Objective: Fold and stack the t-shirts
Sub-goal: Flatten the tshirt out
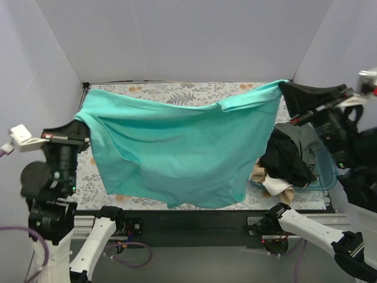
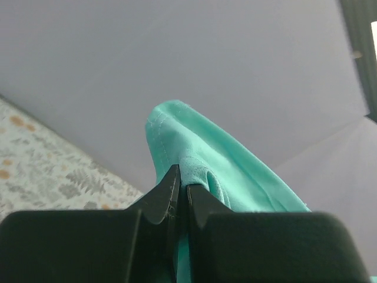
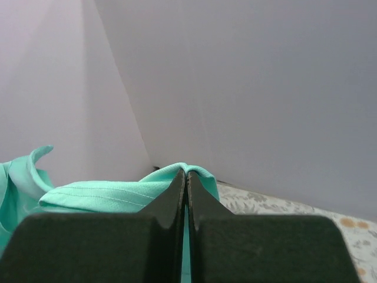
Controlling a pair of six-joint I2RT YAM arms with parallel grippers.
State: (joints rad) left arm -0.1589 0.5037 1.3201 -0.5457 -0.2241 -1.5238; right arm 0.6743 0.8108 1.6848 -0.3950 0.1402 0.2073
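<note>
The teal-green t-shirt (image 1: pixel 177 150) hangs spread in the air between my two grippers, above the floral table cover (image 1: pixel 177 93). My left gripper (image 1: pixel 78 126) is shut on its left corner; the left wrist view shows the cloth (image 2: pixel 200 153) pinched between the jaws at my left gripper (image 2: pixel 182 188). My right gripper (image 1: pixel 284 87) is shut on its right corner, and the right wrist view shows the hem (image 3: pixel 118 194) clamped at my right gripper (image 3: pixel 187 174). Black (image 1: pixel 288 159), grey-olive (image 1: pixel 303 141) and beige (image 1: pixel 277 184) shirts lie heaped at the right.
A translucent blue plastic tub (image 1: pixel 327 171) holds the heap of shirts at the table's right side. Grey walls enclose the table at the back and on both sides. A black rail (image 1: pixel 194 221) runs along the near edge.
</note>
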